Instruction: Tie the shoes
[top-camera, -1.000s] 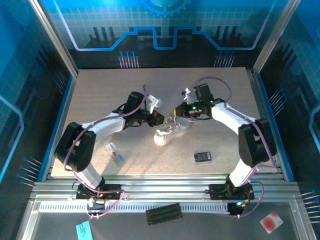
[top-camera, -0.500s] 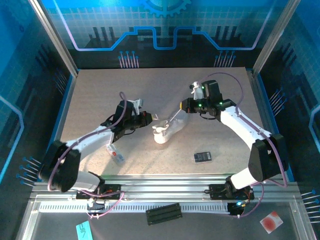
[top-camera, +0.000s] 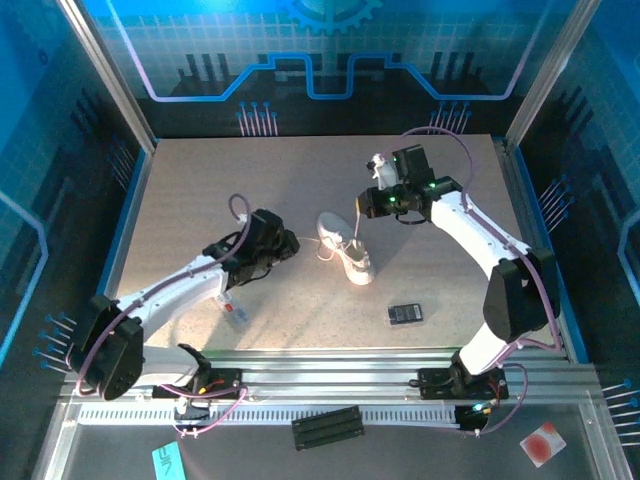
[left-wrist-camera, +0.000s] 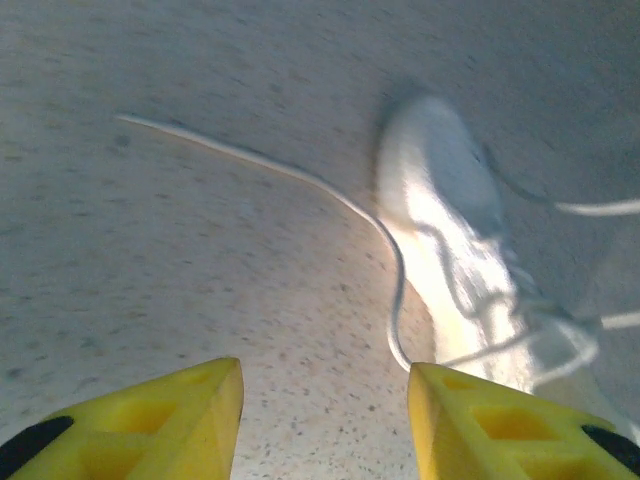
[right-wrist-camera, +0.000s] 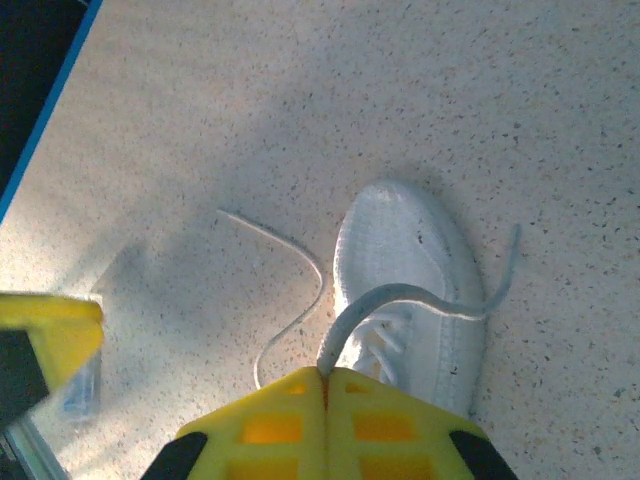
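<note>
Shoe (top-camera: 345, 250) shifted right, turned on counter (top-camera: 200, 190). Left claw (left-wrist-camera: 325, 380) spread, holding nothing, beside it. Right claw (right-wrist-camera: 325, 378) pressed together, pinching a lace (right-wrist-camera: 395, 291).

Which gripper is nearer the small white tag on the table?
Left. The left gripper is open, just beyond the tag. The right gripper is past the sneaker, pinching a lace.

Overhead, two wrist views sharing sneaker (top-camera: 345, 250)

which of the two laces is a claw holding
The lace arching over the sneaker, pinched in the right claw. The other lace trails loose across the table, untouched by the open left claw.
</note>
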